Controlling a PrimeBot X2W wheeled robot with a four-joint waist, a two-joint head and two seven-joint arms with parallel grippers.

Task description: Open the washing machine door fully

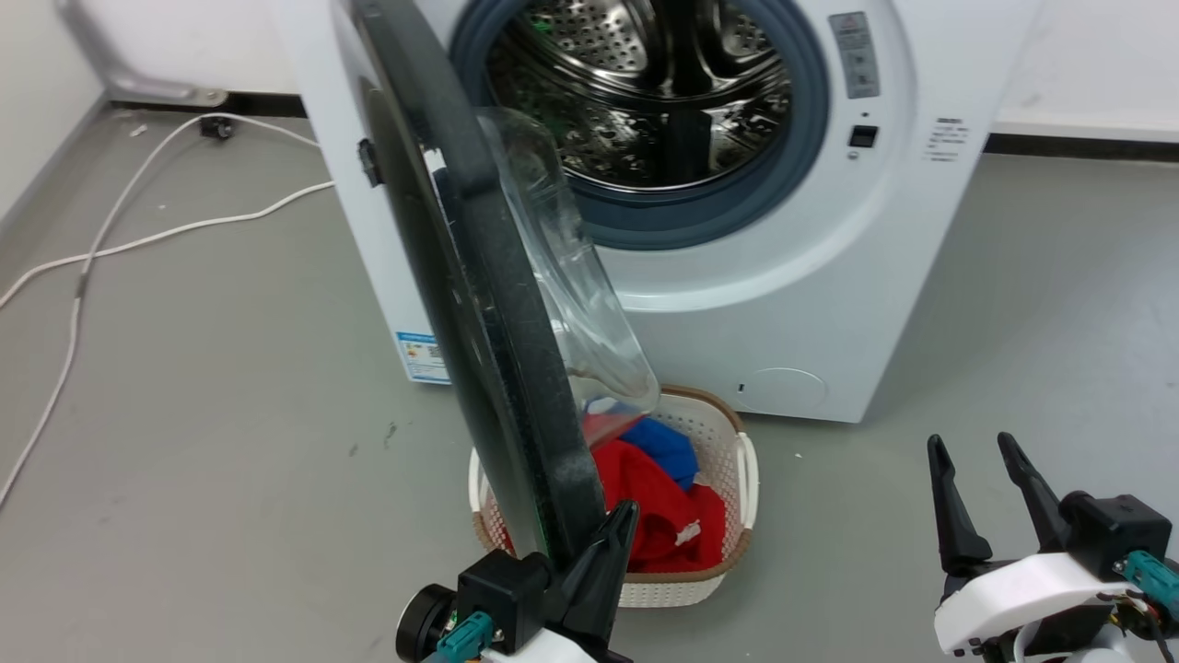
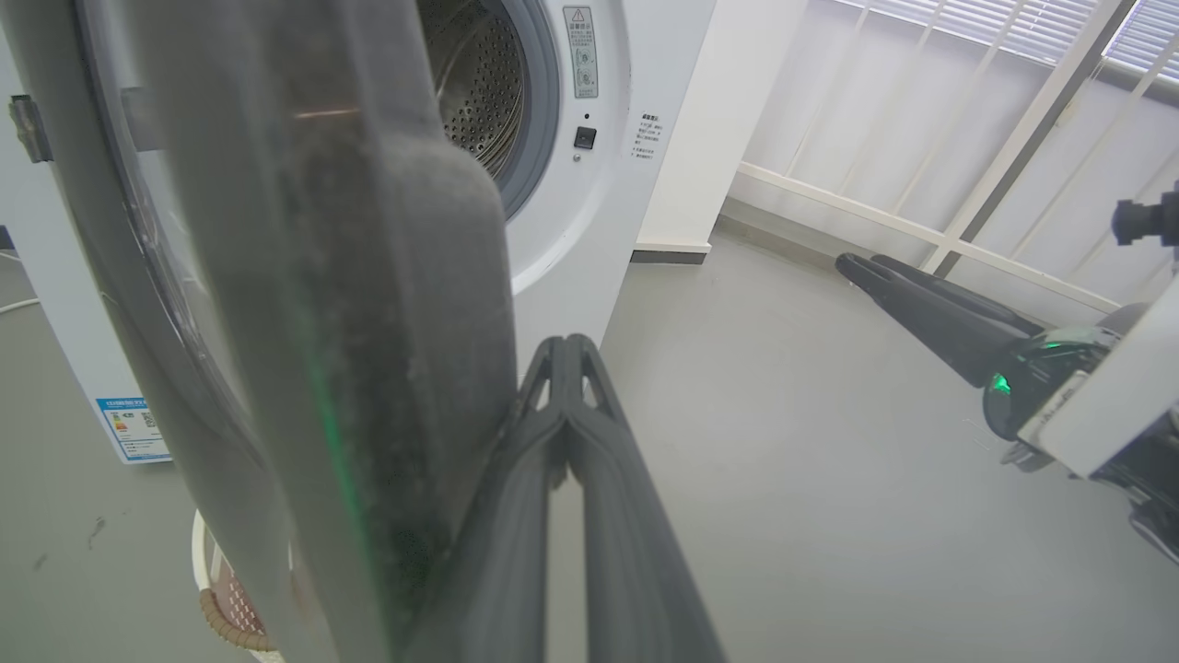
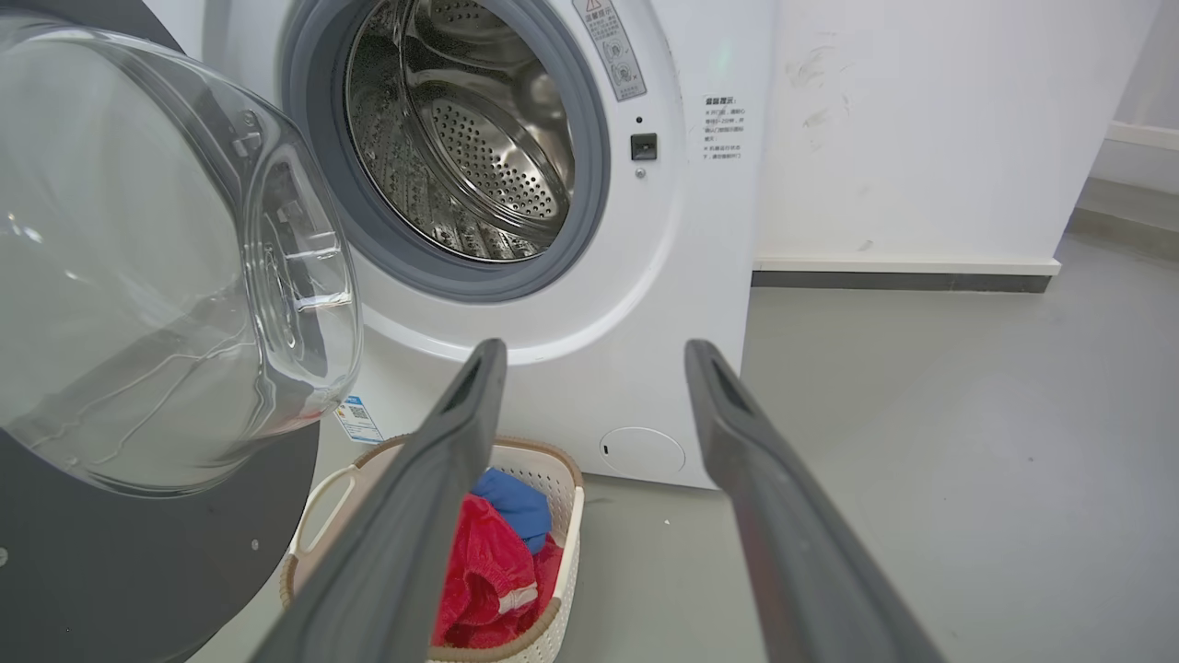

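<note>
Nearest, left end effector [image 2: 567, 359] was clenched empty, fingers laid along the inner rim of the door [image 1: 488, 304], likely to push it outward | right end effector [image 1: 982, 465] hung released, well clear of the swing | door stood about half open, edge-on over the basket [image 1: 747, 465] | washer [image 1: 783, 304] drum lay exposed behind.

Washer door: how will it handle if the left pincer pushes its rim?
The round glossy black door with clear glass bowl looks rigid; it should swing on its side hinge, not flex. Smooth rim: the shut left pincer may slide. Probably heavy, given thick glass.
</note>
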